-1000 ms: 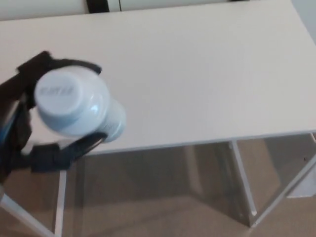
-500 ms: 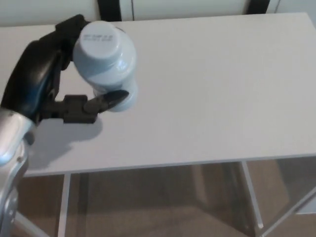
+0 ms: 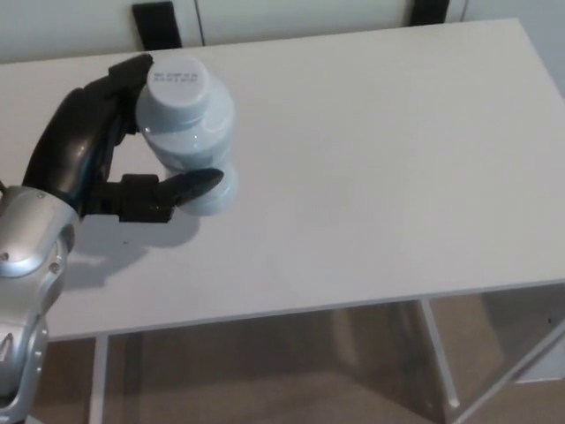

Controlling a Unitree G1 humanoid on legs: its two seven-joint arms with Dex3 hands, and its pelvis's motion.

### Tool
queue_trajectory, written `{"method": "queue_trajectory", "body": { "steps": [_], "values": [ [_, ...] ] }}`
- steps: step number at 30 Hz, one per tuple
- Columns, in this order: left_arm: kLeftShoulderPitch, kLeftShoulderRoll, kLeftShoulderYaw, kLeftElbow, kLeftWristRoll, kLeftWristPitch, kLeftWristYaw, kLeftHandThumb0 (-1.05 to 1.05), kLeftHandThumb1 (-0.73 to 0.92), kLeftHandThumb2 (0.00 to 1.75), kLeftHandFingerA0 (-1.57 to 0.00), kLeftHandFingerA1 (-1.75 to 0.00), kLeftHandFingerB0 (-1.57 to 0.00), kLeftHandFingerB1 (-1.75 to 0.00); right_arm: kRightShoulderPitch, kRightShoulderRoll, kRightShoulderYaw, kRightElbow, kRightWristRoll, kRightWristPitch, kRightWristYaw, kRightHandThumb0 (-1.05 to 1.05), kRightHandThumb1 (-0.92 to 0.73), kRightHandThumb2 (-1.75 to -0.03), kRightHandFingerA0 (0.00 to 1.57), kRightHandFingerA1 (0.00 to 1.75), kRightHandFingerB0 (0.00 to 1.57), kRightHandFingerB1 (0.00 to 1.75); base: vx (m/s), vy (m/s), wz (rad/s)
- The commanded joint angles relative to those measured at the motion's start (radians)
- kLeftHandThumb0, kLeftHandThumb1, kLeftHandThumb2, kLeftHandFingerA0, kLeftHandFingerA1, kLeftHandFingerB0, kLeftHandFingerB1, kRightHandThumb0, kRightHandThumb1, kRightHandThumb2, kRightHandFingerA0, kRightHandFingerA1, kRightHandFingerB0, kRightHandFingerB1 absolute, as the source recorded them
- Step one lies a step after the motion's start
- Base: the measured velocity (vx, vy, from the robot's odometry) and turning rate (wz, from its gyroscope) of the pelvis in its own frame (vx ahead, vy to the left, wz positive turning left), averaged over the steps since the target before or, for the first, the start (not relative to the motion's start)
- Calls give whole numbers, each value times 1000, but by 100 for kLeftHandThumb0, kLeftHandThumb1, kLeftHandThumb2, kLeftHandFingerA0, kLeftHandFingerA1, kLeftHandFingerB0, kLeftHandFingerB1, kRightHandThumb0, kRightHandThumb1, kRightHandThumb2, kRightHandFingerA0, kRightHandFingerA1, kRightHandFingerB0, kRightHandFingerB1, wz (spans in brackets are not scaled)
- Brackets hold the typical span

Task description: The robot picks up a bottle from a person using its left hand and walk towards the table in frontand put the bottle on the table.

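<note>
- left hand [image 3: 97, 150] took the bottle [image 3: 187, 132] from the near edge of the table [image 3: 371, 177], 8 o'clock, inward to 10 o'clock
- silver forearm [image 3: 31, 238] shows now too
</note>
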Motion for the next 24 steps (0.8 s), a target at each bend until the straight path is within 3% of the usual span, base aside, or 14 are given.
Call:
{"method": "queue_trajectory", "body": {
  "steps": [1, 13, 24],
  "values": [
    [-3, 10, 3, 6, 29, -11, 10, -23, 81, 65, -111, -131, -82, -87, -2, -8, -6, 1, 9, 11, 7, -42, -70, -62, 66, 48, 50, 40, 51, 94, 34],
    [-21, -13, 13, 86, 4, 0, -1, -24, 78, 65, -108, -136, -81, -84, -27, -11, 0, -7, 3, 10, 15, -44, -68, -63, 69, 49, 51, 41, 1, 14, 3],
    [7, -45, -50, 167, 39, -72, 4, -24, 80, 65, -107, -136, -84, -84, -25, -8, 7, 1, -3, 8, 12, -40, -71, -59, 70, 47, 52, 40, 0, 0, 0]
  ]
}}
